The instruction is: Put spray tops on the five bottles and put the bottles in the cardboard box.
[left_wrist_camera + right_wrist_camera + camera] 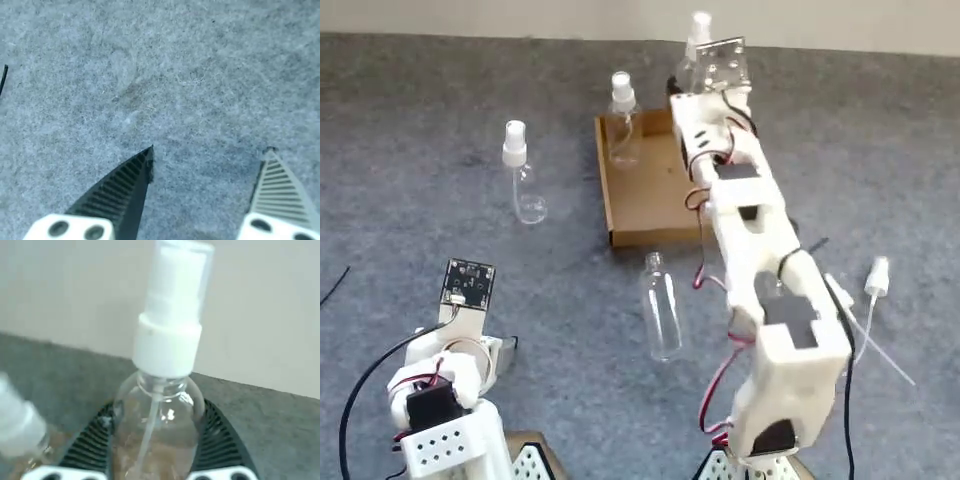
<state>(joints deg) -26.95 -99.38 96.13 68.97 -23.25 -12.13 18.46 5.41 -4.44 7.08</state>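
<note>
Black fingers of the right claw (pixel 157 405) are seen closed round a capped bottle (pixel 165 355), held upright by the far corner of the box (pixel 650 200). A second capped bottle (pixel 623 125) is stood inside the box, a third bottle (pixel 523 180) on the grey felt (pixel 420 100) well to its side. An uncapped bottle (pixel 660 305) is laid just before the box, a spray top (pixel 877 278) beside the right arm (pixel 750 220). The left claw (pixel 210 150) is held wide open over bare felt, gripping nothing.
</note>
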